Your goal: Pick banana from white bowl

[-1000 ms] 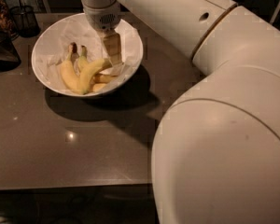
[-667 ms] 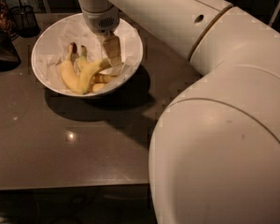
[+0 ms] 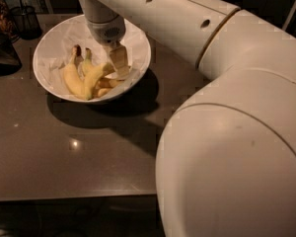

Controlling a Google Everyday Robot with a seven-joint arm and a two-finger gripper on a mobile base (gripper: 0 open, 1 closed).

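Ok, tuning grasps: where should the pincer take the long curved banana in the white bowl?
Probably mid-body, from above: the banana lies flat in the white bowl, flanked by other bananas, so only its top is free. The pincer hangs at one end of it, inside the bowl.

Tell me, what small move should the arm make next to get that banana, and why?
Probably ease the gripper slightly lower and closer onto the banana. It hangs inside the white bowl with its tip right beside the banana's upper end, while the fruit lies on the crumpled paper, not yet lifted.
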